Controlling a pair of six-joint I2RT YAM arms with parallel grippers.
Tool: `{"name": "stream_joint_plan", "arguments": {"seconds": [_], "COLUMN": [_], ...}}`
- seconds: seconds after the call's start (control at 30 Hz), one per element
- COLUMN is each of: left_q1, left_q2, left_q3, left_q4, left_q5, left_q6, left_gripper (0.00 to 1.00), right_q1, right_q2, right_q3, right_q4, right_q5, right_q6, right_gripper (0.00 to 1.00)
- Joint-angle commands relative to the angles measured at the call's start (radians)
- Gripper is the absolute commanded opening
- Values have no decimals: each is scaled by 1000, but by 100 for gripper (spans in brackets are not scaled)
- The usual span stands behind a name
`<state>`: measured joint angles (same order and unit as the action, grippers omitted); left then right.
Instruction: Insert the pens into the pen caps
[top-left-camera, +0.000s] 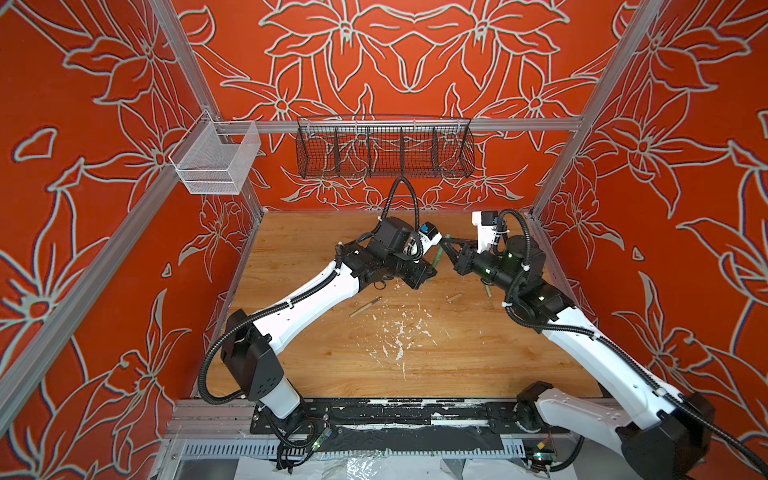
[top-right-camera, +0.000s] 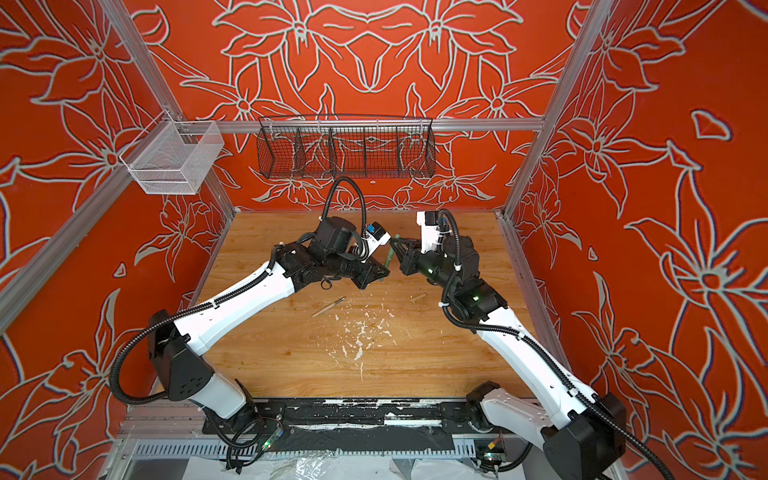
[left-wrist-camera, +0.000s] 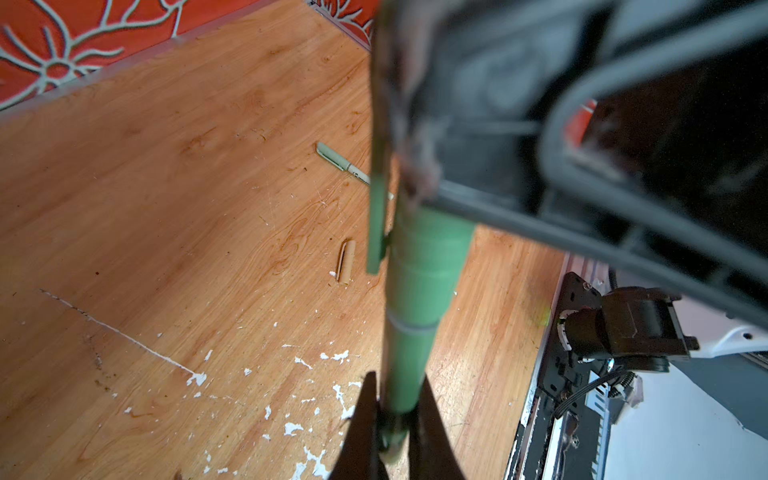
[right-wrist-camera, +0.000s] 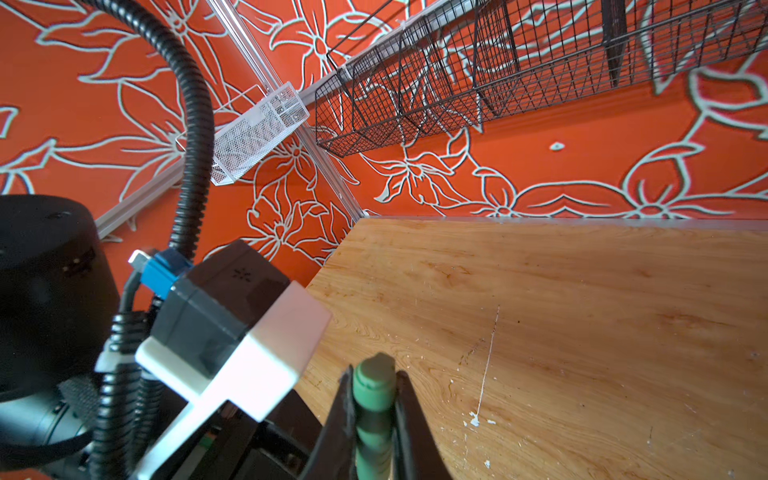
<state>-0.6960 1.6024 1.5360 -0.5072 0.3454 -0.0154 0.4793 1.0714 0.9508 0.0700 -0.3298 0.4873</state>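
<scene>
Top views: arms meet mid-table, clear of the walls. I see left gripper (top-left-camera: 432, 269) and right gripper (top-left-camera: 448, 248) almost tip to tip, green pen (top-left-camera: 436, 260) bridging them. Below both tools, tan pen (top-left-camera: 365, 306) and tan cap (top-left-camera: 454, 297) lie apart. Left wrist: jaws clamped on the smooth round barrel, which meets the clipped green cap (left-wrist-camera: 432, 243). Right wrist: jaws pinched on that cap; scuffed wood table (right-wrist-camera: 540, 291) open beyond.

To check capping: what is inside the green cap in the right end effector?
The green pen enters the cap; its covered tip and depth cannot be seen.
</scene>
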Motion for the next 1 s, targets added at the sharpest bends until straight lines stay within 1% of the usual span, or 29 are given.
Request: {"name": "stream_joint_plan", "arguments": {"seconds": [0.0, 0.27, 0.5, 0.8, 0.97], "left_q1": [58, 70, 81, 85, 89], "left_q2": [-13, -21, -17, -17, -18], "left_q3": [104, 139, 163, 178, 187], "left_q4": [237, 234, 258, 283, 279], "left_q5": [-65, -71, -48, -25, -17], "left_q6": [-14, -4, -12, -27, -21], "left_gripper": [0, 0, 0, 0, 0], "right_q1": [39, 57, 83, 119, 145], "right_q2": [22, 17, 22, 60, 78], "right_q3": [-74, -126, -164, -211, -204], "right_q4": [-217, -206, -171, -60, -63], "right_q5": [-129, -108, -104, -113, -107], "right_q6": [25, 64, 102, 188, 186], "right_gripper": [0, 0, 0, 0, 0]}}
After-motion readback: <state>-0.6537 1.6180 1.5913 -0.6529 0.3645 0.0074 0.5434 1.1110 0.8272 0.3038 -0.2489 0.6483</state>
